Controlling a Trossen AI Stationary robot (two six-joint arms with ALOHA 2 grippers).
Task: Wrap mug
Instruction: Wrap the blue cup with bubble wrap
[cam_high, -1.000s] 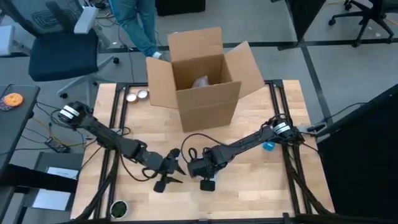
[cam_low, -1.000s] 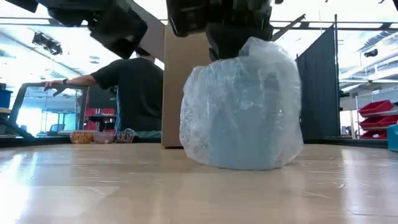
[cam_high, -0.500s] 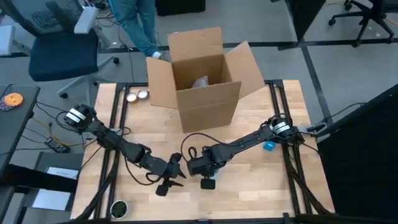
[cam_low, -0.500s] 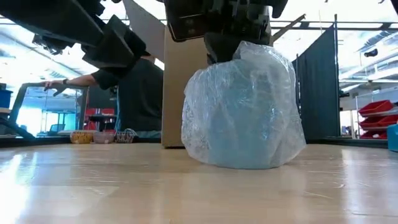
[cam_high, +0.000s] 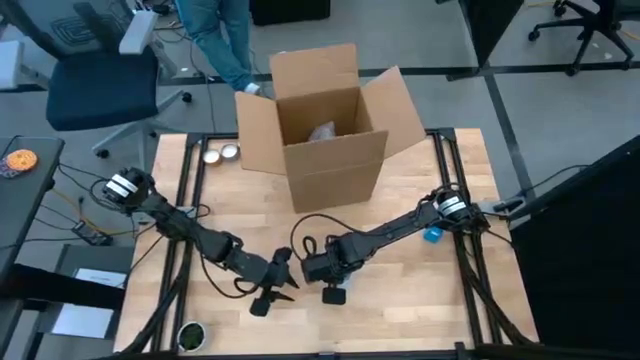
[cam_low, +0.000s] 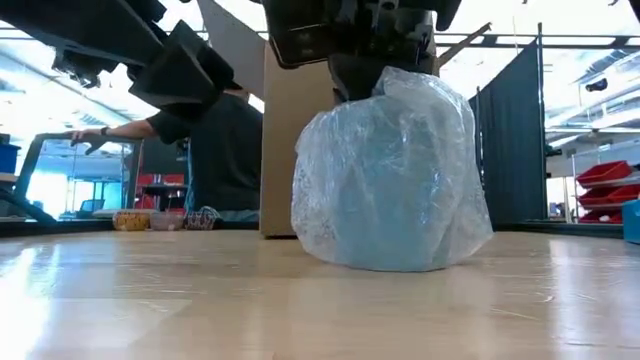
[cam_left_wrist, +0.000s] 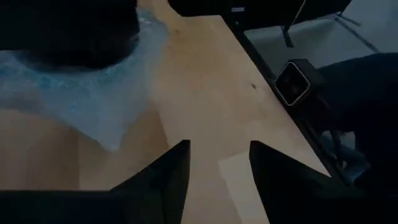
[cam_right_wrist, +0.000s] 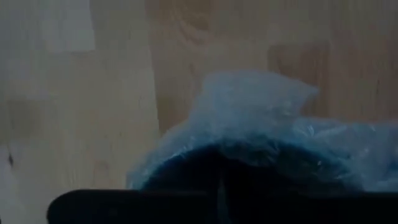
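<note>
A: Wood first: the pale plank table (cam_high: 400, 300) fills the frame, grain smooth and faintly glossy in the low view. What stands on it?

B: A brown corrugated cardboard box (cam_high: 330, 125), flaps spread open, at the far side, with a crumpled pale bundle inside. Nearer the front edge, between the two arms, sits the blue mug bundled in clear bubble wrap (cam_low: 390, 175), a lumpy, rounded mound, wrinkled and translucent, resting on the table.

A: And the right gripper (cam_high: 312, 268)?

B: It sits directly on top of the bundle. In the right wrist view the dark fingers (cam_right_wrist: 186, 180) meet with only a thin seam between them, pressed into the wrap at the crown, so it is pinched closed on the wrapped mug.

A: The left gripper (cam_high: 268, 290)?

B: Just beside the bundle. Its two dark fingers (cam_left_wrist: 168, 180) stand parted with bare wood showing between them, holding nothing; a loose point of wrap lies ahead of them, not touching.
</note>
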